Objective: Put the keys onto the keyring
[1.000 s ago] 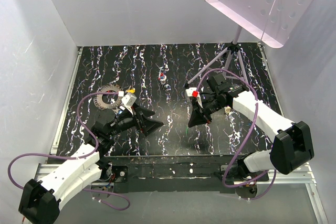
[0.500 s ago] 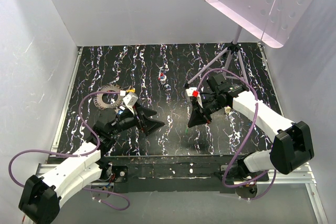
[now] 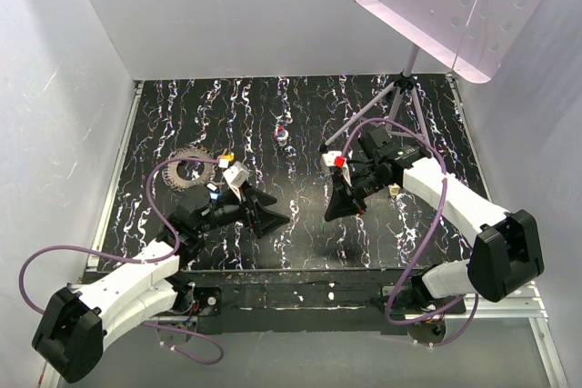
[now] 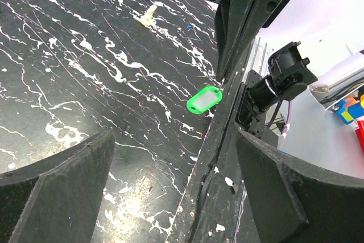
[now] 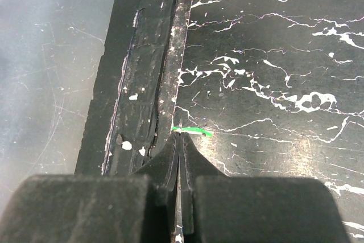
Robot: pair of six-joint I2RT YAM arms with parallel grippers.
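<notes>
Left gripper (image 3: 271, 212) has moved right, away from the keyring (image 3: 189, 168). Its jaws stand wide and empty, slightly narrower than a second ago. It now faces the green key (image 4: 203, 100), which the right gripper (image 3: 333, 213) pinches closed. I judge that a handover is being prepared; the keyring lies well apart.

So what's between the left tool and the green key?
Only bare table lies between the left tool and the green key, seen in the left wrist view.

L hand (image 3: 275, 215) jaws wide | R hand (image 3: 331, 213) pinched shut, tips down
</notes>
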